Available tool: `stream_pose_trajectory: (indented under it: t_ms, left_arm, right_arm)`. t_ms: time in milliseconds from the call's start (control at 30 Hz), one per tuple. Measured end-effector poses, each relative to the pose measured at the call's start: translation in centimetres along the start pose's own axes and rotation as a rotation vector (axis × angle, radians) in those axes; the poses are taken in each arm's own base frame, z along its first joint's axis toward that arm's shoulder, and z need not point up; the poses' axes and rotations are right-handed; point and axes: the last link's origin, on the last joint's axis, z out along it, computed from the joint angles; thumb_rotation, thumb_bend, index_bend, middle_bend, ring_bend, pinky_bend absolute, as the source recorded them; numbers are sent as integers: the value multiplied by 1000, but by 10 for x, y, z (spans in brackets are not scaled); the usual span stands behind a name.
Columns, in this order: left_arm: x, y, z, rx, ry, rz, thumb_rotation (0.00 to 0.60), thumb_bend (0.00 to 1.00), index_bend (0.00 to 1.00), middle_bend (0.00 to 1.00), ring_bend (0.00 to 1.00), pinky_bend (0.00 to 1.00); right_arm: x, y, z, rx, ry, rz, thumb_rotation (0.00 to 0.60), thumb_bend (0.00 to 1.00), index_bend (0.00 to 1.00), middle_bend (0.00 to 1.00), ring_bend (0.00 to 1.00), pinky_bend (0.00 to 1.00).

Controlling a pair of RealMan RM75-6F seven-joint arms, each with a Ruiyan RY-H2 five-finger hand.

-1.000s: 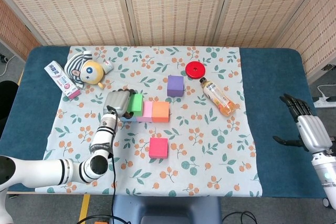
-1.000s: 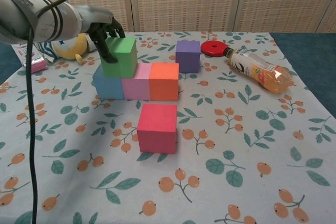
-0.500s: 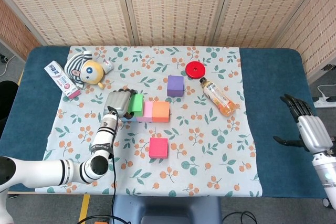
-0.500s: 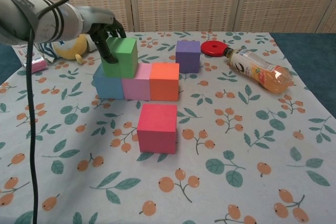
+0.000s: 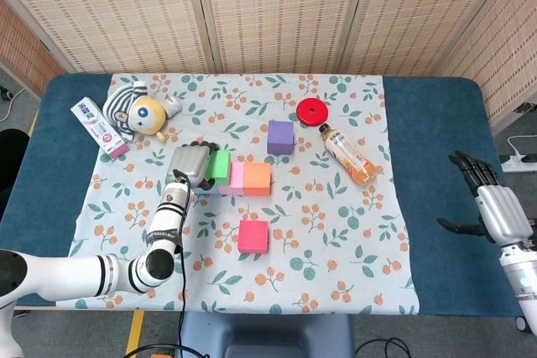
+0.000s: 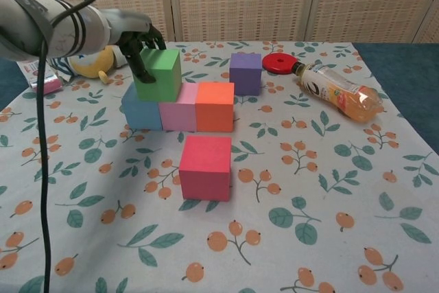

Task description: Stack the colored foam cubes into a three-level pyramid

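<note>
Left hand (image 6: 137,44) gripping green cube (image 6: 158,75), thumb on its near face, fingers behind its far face; green cube seated on top of the row, over blue cube (image 6: 140,113) and pink cube (image 6: 178,115); same grip seen from the head view, left hand (image 5: 190,163) against green cube (image 5: 218,166).

Base row near middle of table (image 5: 436,123), left to right: blue, pink, orange cube (image 6: 215,106), all touching side by side; blue cube largely hidden under hand and green in the head view.

Magenta cube (image 6: 205,167) alone, toward the near edge from the row, apart from it; purple cube (image 6: 245,73) alone, toward the far edge, just beyond the orange cube, not touching.

Right hand (image 5: 491,203) over bare blue table at right edge, well apart from all cubes; fingers spread, holding nothing.

Elsewhere on floral cloth (image 5: 336,241): drink bottle (image 6: 336,91) lying on its side toward the right; red disc (image 6: 277,62) just by its cap; plush toy (image 5: 138,111) and toothpaste box (image 5: 99,128) near far-left corner.
</note>
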Motion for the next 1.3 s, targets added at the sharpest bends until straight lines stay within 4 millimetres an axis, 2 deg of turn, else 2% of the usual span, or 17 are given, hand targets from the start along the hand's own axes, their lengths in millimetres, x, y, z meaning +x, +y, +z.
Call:
stream_pose_trajectory:
  t_ms: [167,300,733,967,1167,1300]
  left_arm:
    - [-3,0,-1,-3,-5,6,600,325,223,62,7,211]
    - [-5,-1,-2,-4,-7,11,600,325,184,6,0,182]
    - [-3,-2,-6,-18,-12,-6,600,325,85,0,0,90]
    - [7,-4,-13,-41,4,-54,600,324,75,0,0,72]
    - [24,-24,-24,-71,55,-112,600,324,95,0,0,23]
    - [29,-44,-31,-88,87,-154,600,328,169,0,0,19]
  right_arm:
    - [0,-1,0,2,-2,1,600,18,0,0,0,0]
    - [-1,-1,1,3,-4,1,600,19,0,0,0,0]
    - [0,-3,0,8,-5,3,600,18,0,0,0,0]
    - [0,-5,4,13,-12,10,600,18,0,0,0,0]
    - [-3,-10,19,30,-60,24,600,18,0,0,0,0]
    - [-8,-19,42,63,-107,26,600,33,0,0,0,0]
